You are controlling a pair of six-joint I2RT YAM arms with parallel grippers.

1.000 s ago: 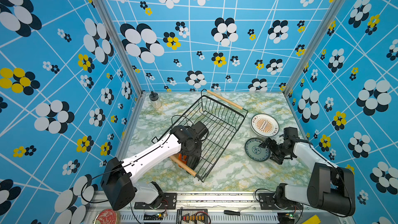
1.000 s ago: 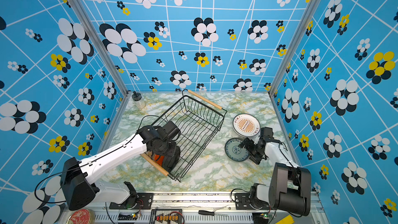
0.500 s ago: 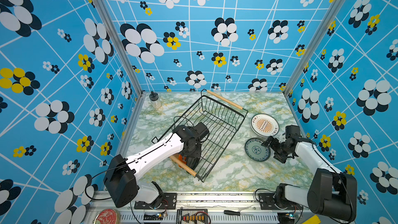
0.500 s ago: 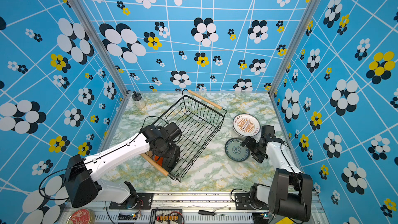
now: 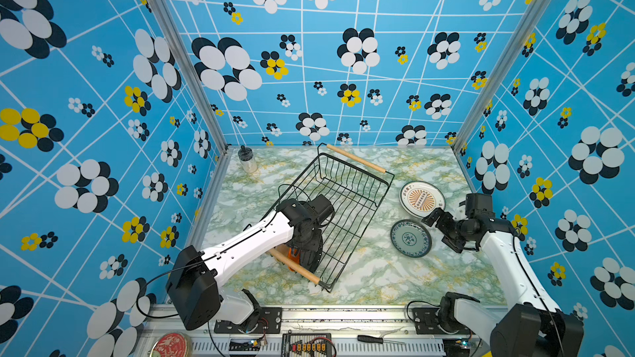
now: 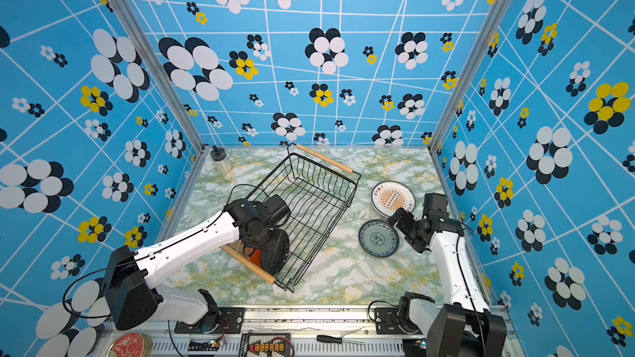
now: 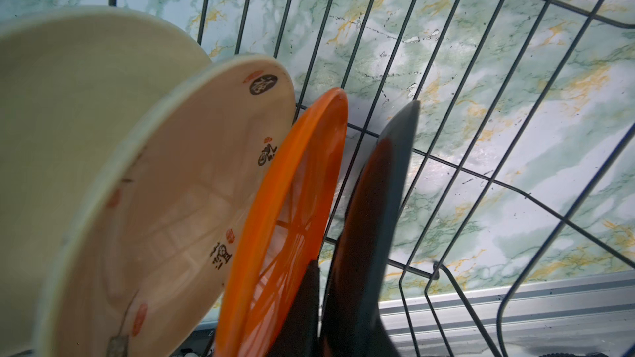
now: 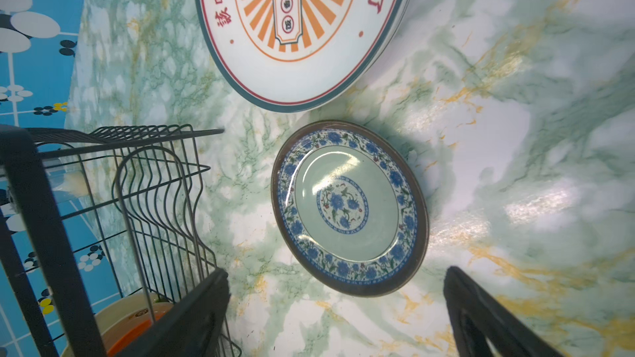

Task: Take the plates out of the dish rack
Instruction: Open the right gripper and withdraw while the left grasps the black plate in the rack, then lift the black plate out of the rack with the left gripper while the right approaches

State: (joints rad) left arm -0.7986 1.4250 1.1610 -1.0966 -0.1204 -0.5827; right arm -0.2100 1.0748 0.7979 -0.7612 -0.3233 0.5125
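Left wrist view: black plate [image 7: 381,200] on edge in the dish rack [image 5: 347,197], pinched by the left gripper [image 7: 330,310].
Orange plate [image 7: 292,200] and cream plate [image 7: 192,166] stand just beside it; right gripper [image 8: 335,273], jaws spread wide, hangs over the blue floral plate [image 8: 347,207] lying on the marble table [image 8: 515,132].

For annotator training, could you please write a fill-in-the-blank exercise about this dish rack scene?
The blue plate and the striped plate lie on the ___.
The right gripper has its jaws ___.
In the rack, the ___ plate stands between the cream plate and the black plate.
Missing: table; open; orange.
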